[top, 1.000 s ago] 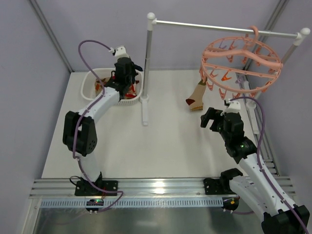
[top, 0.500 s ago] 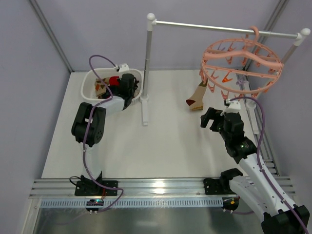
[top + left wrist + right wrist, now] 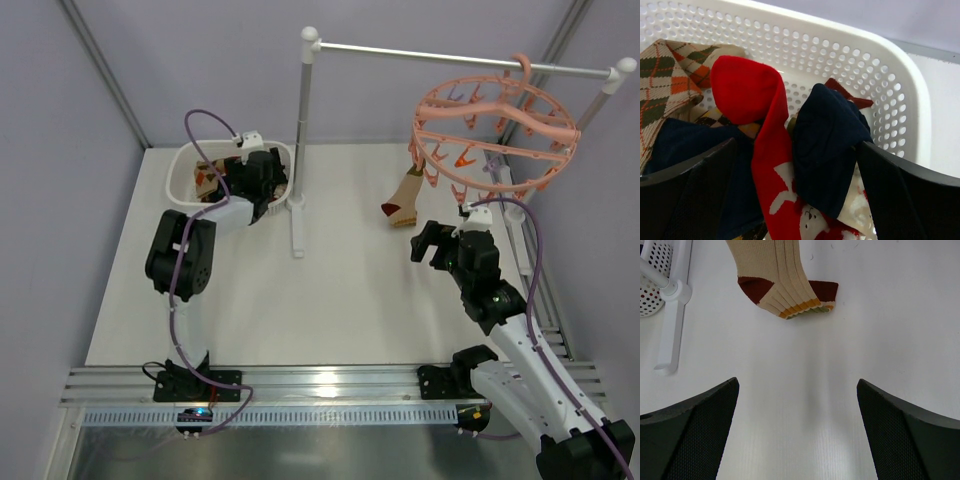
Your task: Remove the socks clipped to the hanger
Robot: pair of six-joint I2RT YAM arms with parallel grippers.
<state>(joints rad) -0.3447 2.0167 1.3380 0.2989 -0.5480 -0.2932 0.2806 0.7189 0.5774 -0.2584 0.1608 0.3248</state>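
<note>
The salmon-pink ring hanger [image 3: 495, 125] hangs from the white rail at the back right. One tan sock with dark red heel and toe [image 3: 405, 195] is clipped to it and dangles to the table, also in the right wrist view [image 3: 785, 285]. My right gripper [image 3: 432, 245] stands open over the bare table just in front of that sock [image 3: 797, 435], holding nothing. My left gripper [image 3: 250, 175] is down in the white basket [image 3: 185, 170], its jaws wide open [image 3: 797, 200]. A red sock [image 3: 747, 92] and a navy sock [image 3: 827, 145] lie loose between them, beside an argyle sock [image 3: 665, 75].
The white rail stand's left post [image 3: 300, 150] rises between the basket and the hanger; its foot [image 3: 672, 315] lies on the table left of the hanging sock. The basket's perforated wall [image 3: 880, 55] curves round the left gripper.
My left arm came down from above the basket into it, and its gripper opened, leaving the socks in the basket. The right arm has not moved.
</note>
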